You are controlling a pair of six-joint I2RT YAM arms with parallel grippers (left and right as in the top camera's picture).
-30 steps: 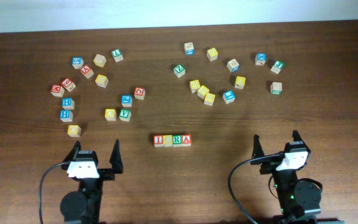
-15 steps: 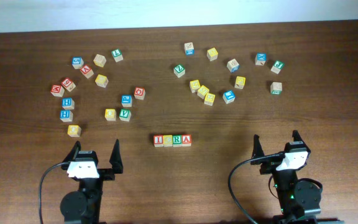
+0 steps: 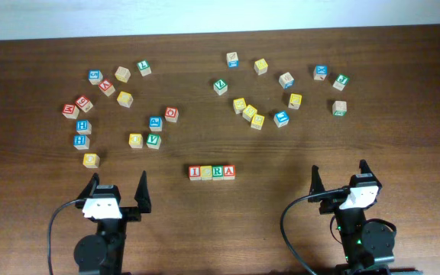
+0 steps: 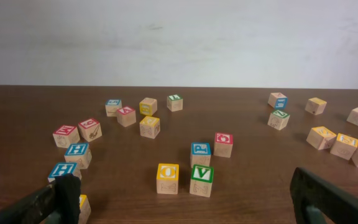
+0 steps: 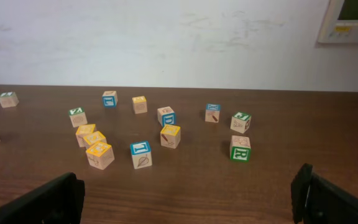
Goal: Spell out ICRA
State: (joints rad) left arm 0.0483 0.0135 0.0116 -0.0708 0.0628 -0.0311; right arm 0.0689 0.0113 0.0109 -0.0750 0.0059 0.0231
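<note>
While both arms sit at the near edge of the desk (image 3: 205, 229), the ICRA cubes (image 3: 212, 173) lie touching in a neat row between them, reading I, C, R, A. Left pincer (image 3: 118, 179) and right pincer (image 3: 338, 168) both have fingers spread wide, holding nothing. Spare letter cubes (image 3: 172, 114) are scattered farther back.

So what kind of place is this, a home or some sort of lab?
Most likely a robotics lab bench: a left end effector and a right end effector, both open, face a wooden table strewn with letter blocks, and the plain white wall carries what looks like a control panel.
</note>
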